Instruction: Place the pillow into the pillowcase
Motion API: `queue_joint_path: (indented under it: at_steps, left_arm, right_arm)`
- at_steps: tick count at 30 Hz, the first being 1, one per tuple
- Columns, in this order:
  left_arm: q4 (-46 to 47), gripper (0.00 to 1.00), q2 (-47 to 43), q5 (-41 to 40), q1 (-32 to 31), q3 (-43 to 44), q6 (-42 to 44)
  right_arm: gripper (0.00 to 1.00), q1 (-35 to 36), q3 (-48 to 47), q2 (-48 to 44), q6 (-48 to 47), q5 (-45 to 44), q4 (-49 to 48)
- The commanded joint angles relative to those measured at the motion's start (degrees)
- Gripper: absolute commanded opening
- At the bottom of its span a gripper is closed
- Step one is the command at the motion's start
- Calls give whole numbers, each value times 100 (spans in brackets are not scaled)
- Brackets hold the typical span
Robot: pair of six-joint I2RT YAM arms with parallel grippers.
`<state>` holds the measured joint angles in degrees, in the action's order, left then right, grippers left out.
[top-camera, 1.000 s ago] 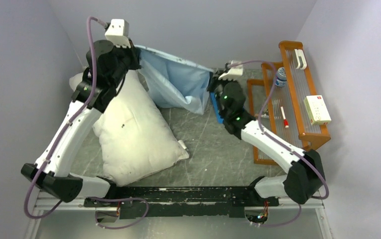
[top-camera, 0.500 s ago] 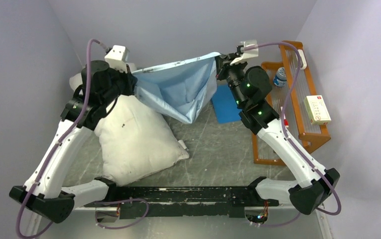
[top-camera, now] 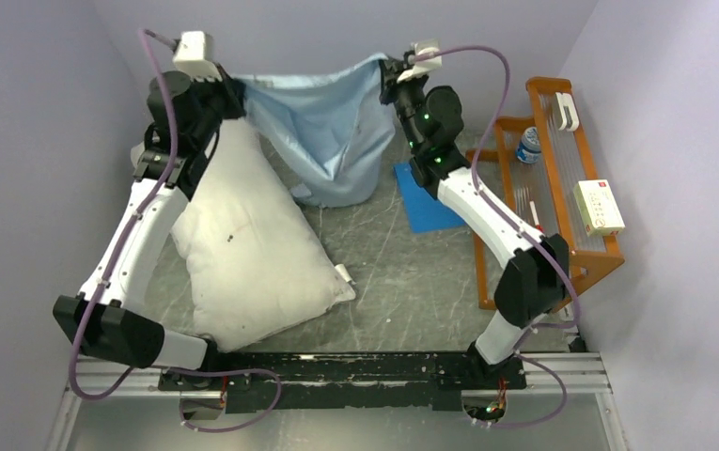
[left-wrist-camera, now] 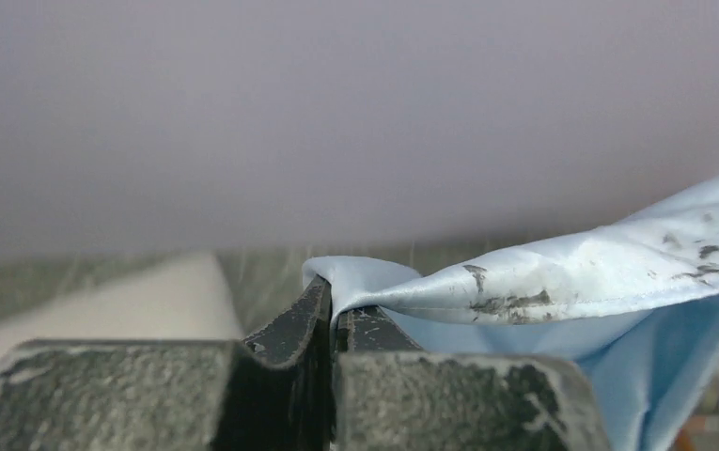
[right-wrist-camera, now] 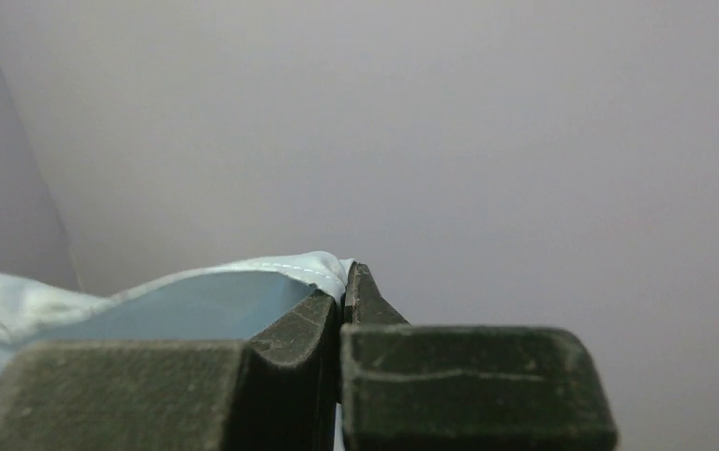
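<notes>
The light blue pillowcase (top-camera: 322,136) hangs stretched between my two grippers at the back of the table, its lower end touching the tabletop. My left gripper (top-camera: 235,89) is shut on its left top corner (left-wrist-camera: 355,277). My right gripper (top-camera: 385,70) is shut on its right top corner (right-wrist-camera: 322,268). The off-white pillow (top-camera: 242,240) lies on the table at the left, under and in front of the left arm, its far end beside the hanging case.
A small flat darker-blue square (top-camera: 426,197) lies on the table right of the pillowcase. An orange wooden rack (top-camera: 571,188) with a bottle, a white box and pens stands at the right. Walls close in at the back and both sides.
Both grippers have moved the pillowcase toward the back wall. The right gripper moved up and left, uncovering the blue square. The pillow has stayed put.
</notes>
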<state>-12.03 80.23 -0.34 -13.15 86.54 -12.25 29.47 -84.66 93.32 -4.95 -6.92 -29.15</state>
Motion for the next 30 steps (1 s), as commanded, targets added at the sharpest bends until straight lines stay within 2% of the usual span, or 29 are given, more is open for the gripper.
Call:
queue_joint_path:
  at_steps: [1, 3, 5, 8, 10, 11, 13, 14, 16, 19, 20, 21, 22, 26, 30]
  left_arm:
    - [2527, 5, -399, -307, 143, 204, -154]
    - [2636, 5, -519, -247, 146, 52, -32]
    - [2016, 5, -567, -165, 146, -38, 75]
    - [960, 5, -727, -177, 146, -627, 35]
    - [1019, 5, -957, 62, 145, -1427, -47]
    - [1127, 5, -1047, 254, 146, -1753, -108]
    - [1128, 5, -1034, 513, 141, -2059, -241]
    - [999, 5, -926, 573, 145, -1991, -290]
    - [642, 5, -572, 593, 146, -1641, -364]
    - [388, 5, 67, 759, 146, -936, -409]
    - [360, 5, 226, 809, 146, -759, -418]
    - [352, 5, 367, 826, 145, -634, -432]
    - [351, 5, 479, 815, 146, -502, -436]
    - [329, 5, 831, 842, 225, -91, -509]
    - [370, 5, 1069, 993, 336, 192, -675]
  right_arm:
    - [0, -252, -1030, 445, -113, 742, -1491]
    - [0, -297, -1177, 580, -18, 1099, -1550]
    - [0, -301, -1172, 645, 18, 1358, -1291]
    - [0, -309, -478, 567, 179, 1479, -976]
    - [0, -295, 174, 481, 349, 1477, -714]
    - [4, -293, 488, 454, 457, 1452, -448]
    - [30, -248, 683, 398, 890, 1218, 462]
    - [43, -206, 695, 374, 1151, 1028, 996]
    - [58, -65, 676, 279, 1574, 793, 2038]
    - [68, 380, 830, -30, 1849, 508, 2861]
    - [74, 572, 851, -135, 1915, 485, 3133]
    - [81, 799, 847, -219, 2000, 531, 3333]
    - [84, 941, 878, -338, 2118, 708, 3471]
    - [91, 1430, 1321, -776, 2628, 1437, 3344]
    - [95, 2070, 1625, -904, 2753, 1303, 2961]
